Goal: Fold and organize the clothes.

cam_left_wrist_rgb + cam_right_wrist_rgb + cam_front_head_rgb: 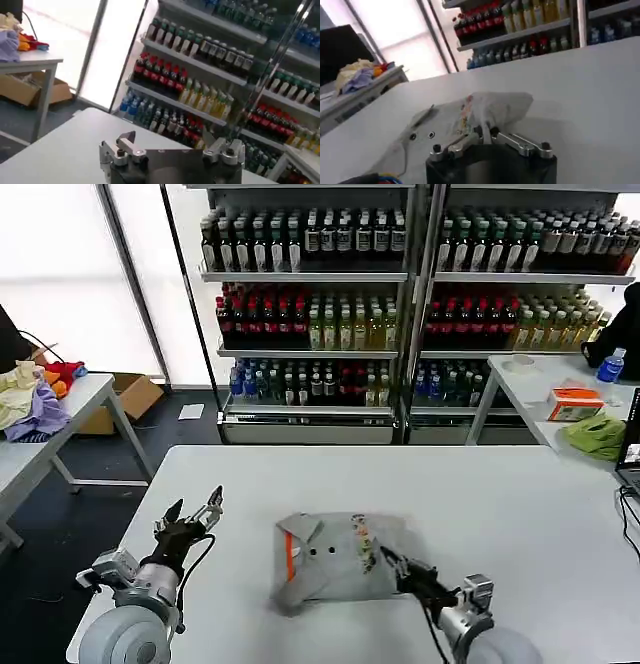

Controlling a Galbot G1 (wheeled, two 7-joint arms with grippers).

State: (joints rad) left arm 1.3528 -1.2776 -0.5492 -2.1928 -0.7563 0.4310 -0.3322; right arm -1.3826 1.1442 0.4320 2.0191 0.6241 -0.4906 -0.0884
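Shirt (335, 569): a light grey short-sleeved shirt is laid, partly folded, on the near middle of the white surface (480, 494); its buttoned collar lined in orange is turned toward the robot's left, and a small multicoloured chest print is seen near its right edge. In the right wrist view the shirt (470, 117) is raised into a soft peak at the gripped edge.

Right gripper (393, 564): positioned at the shirt's right edge, low over the surface; it is clenched on a fold of the shirt cloth, which is seen pinched between the fingers (492, 134) in the right wrist view.

Left gripper (195, 511): held above the surface to the left of the shirt, well apart from it; the fingers are spread and nothing is held. In the left wrist view the left gripper (172, 142) is seen over bare surface.

Shelves (400, 294): stocked with rows of bottles, standing behind the surface.

Side table (60, 419): located at the far left, carrying a heap of yellow, purple and red garments (35, 394).
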